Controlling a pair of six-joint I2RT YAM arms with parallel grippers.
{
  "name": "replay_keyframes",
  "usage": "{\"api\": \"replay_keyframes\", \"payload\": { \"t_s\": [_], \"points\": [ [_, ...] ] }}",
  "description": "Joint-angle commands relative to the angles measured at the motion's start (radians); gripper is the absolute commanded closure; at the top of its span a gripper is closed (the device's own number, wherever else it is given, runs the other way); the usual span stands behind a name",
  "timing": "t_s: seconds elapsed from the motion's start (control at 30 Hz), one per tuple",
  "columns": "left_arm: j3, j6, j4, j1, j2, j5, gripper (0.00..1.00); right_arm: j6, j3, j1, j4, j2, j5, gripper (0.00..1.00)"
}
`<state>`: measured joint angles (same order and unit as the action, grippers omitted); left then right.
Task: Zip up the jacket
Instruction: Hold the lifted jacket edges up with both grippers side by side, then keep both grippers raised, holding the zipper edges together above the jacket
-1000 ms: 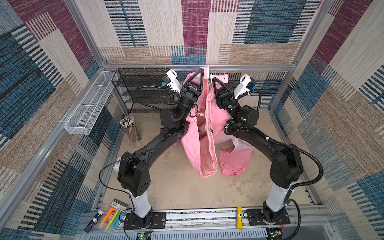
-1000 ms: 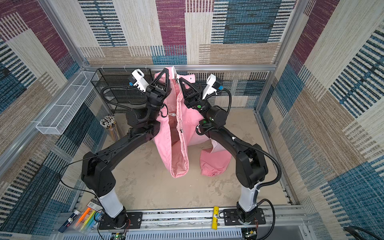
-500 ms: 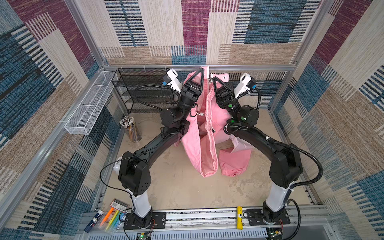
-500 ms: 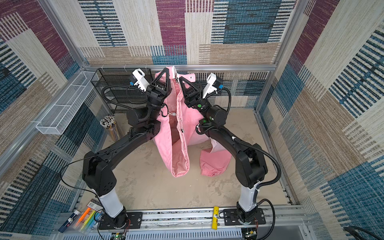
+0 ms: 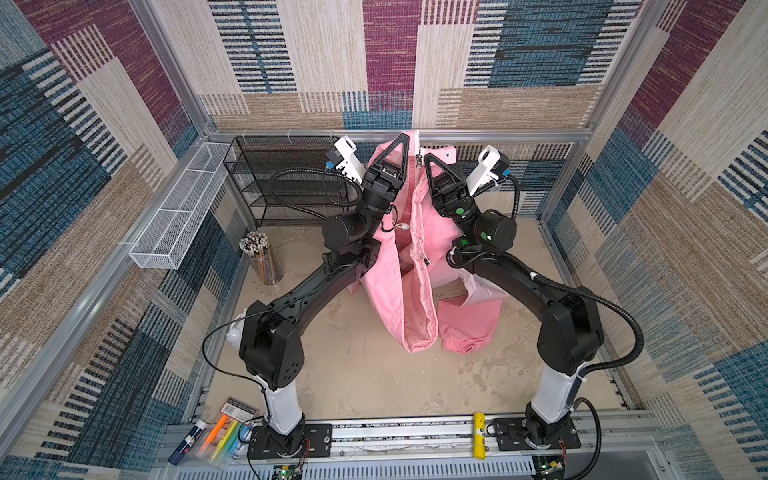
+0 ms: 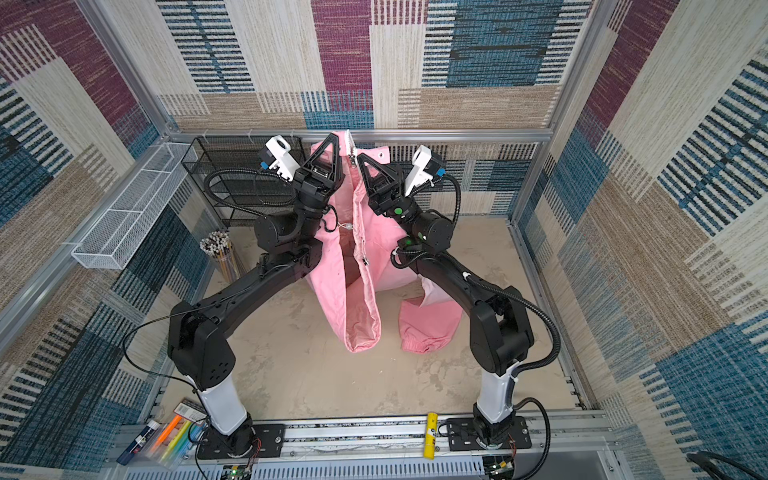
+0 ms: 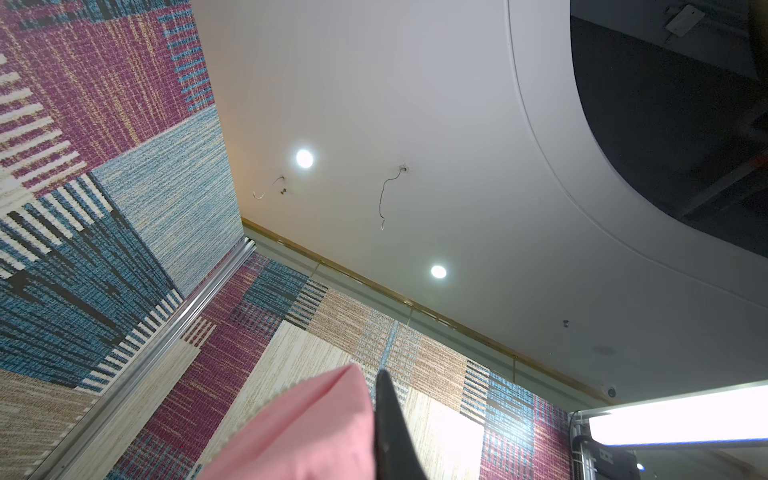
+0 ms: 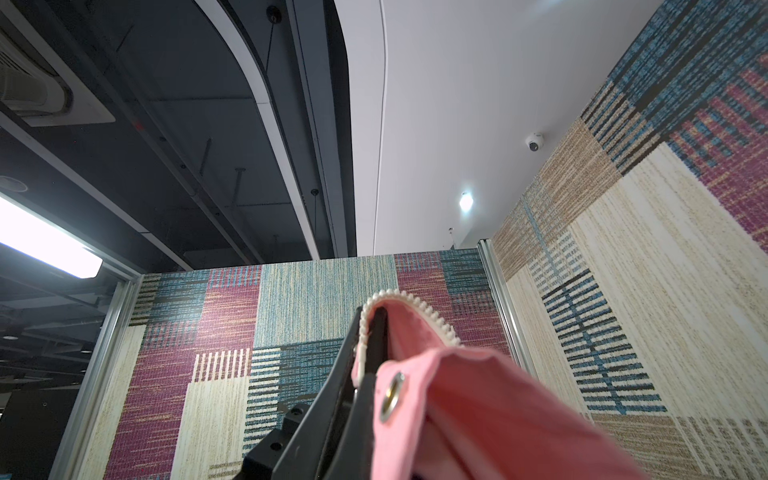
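Upper centre, in both top views: left end effector [image 5: 404, 138] and right end effector [image 5: 429, 158] each pinch the lifted jacket [image 5: 409, 299], whose front hangs open.

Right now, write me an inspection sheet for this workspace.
Surface: table beige, stained.
Job's things: jacket hangs from both grippers, front open; hem and one sleeve on the table.
Clutter: pencil cup, mesh rack and wire basket at the left; markers by the front rail.
Grippers: left gripper and right gripper both shut on the jacket's top edges.
Cables: hose loops off the right arm; thin wire by the left arm.
Surroundings: carpeted walls, metal frame.
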<state>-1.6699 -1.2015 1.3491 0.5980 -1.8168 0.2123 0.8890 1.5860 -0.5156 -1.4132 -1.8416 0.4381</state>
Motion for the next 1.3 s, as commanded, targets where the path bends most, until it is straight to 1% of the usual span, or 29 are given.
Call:
{"api": "replay_keyframes", "payload": {
  "t_s": [0.0,0.57,0.67,0.9,1.0,1.27],
  "points": [
    [-0.002,-0.02,0.061,0.003,0.006,0.002,1.0,0.023,0.01,0.0,-0.431,0.0,0.007,1.0],
    [0.016,-0.027,0.061,0.003,0.013,-0.026,1.0,0.033,0.009,0.005,-0.435,0.013,0.005,1.0],
    [0.013,-0.029,0.061,0.003,0.009,-0.023,1.0,0.038,0.042,0.006,-0.434,0.009,0.006,1.0],
    [0.024,-0.03,0.061,0.003,0.013,-0.028,1.0,0.049,0.06,0.006,-0.433,0.0,0.006,1.0],
    [0.012,-0.018,0.06,0.002,0.012,-0.018,1.0,0.042,0.033,0.008,-0.435,0.009,-0.007,1.0],
    [-0.013,-0.022,0.061,0.002,0.004,-0.007,1.0,0.068,0.031,0.014,-0.432,0.004,0.014,1.0]
  ]
}}
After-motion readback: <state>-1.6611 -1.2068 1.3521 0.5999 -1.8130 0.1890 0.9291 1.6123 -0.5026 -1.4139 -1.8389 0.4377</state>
